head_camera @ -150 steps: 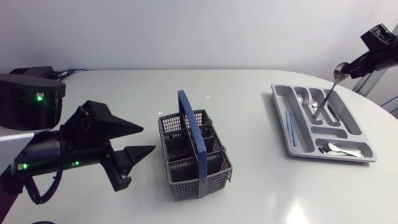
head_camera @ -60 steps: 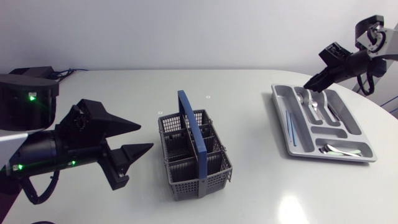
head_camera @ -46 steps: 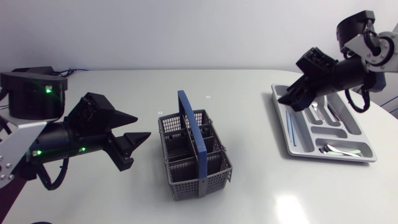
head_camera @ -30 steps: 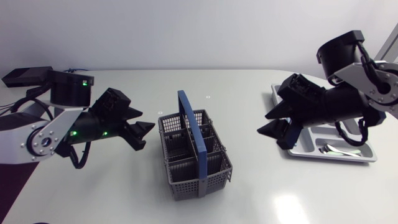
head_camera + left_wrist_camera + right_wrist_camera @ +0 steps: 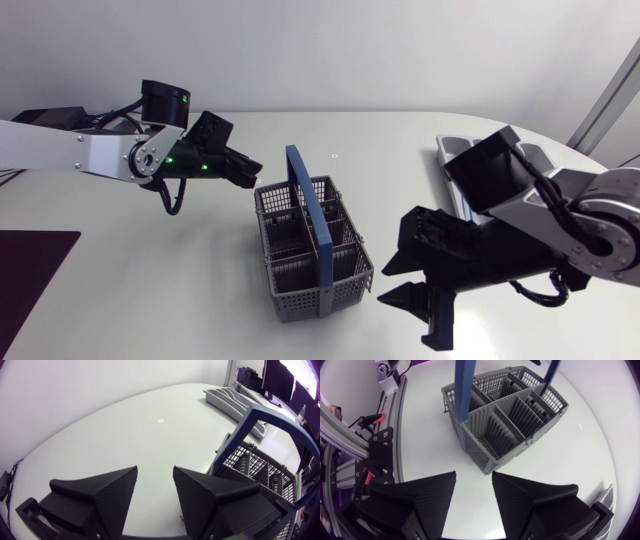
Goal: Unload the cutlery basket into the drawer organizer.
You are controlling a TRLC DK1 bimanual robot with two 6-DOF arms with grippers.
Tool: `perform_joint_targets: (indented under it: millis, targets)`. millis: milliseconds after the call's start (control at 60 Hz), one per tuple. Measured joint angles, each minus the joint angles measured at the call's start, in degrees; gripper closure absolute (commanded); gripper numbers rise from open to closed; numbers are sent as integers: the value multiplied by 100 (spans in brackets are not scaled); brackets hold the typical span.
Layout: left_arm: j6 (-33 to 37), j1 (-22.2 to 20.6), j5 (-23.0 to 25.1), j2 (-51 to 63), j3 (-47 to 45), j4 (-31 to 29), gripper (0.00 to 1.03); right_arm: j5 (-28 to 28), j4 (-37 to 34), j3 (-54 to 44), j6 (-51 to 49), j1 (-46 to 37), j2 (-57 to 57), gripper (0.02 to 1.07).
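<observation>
The grey plastic mesh cutlery basket with a blue arched handle (image 5: 312, 250) stands just ahead of the right gripper (image 5: 383, 284), whose fingers are spread and empty. The left gripper (image 5: 256, 175), also parted and holding nothing, hovers near the basket's corner. The grey plastic drawer organizer (image 5: 452, 148) lies behind the right arm.

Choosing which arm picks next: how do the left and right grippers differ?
The left gripper is at the basket's far left corner, by its rim; the right gripper is off the basket's near right corner. The right gripper's arm hides most of the organizer; the left gripper is across the basket from it. Both are open, empty, aimed at the basket.
</observation>
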Motion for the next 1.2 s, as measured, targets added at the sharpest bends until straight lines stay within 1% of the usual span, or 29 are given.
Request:
perform_joint_targets:
  millis: [67, 117, 267, 333, 417, 450, 483, 700, 900, 1067, 1200]
  targets:
    - [0, 0, 160, 35, 35, -111, 80, 2, 138, -63, 9, 157, 68, 90]
    - [-2, 0, 326, 61, 96, -221, 80, 2, 297, -107, 11, 280, 214, 95]
    - [4, -13, 601, 109, 170, -481, 80, 0, 621, -109, 72, 433, 649, 96]
    - [39, -44, 741, 109, 170, -688, 80, 4, 789, -109, 98, 452, 852, 96]
    - [155, -79, 887, 109, 170, -885, 80, 127, 1049, -109, 127, 417, 1060, 96]
    - [179, -76, 968, 107, 170, -909, 81, 144, 1104, -105, 131, 354, 1147, 96]
    - [227, -59, 1064, 107, 177, -957, 85, 153, 1161, -105, 131, 230, 1228, 96]
    - [527, 37, 1331, -26, 155, -1346, 85, 201, 1563, 0, 129, -627, 1587, 96]
    - [651, 46, 1331, -448, -361, -1620, 85, 297, 1652, 490, 131, -1174, 2057, 96]
    - [625, 11, 1263, -855, -704, -1698, 85, 374, 1764, 1038, 136, -1467, 2614, 96]
    - [603, 17, 1266, -1379, -1029, -1794, 85, 350, 1873, 1174, 157, -1655, 2697, 96]
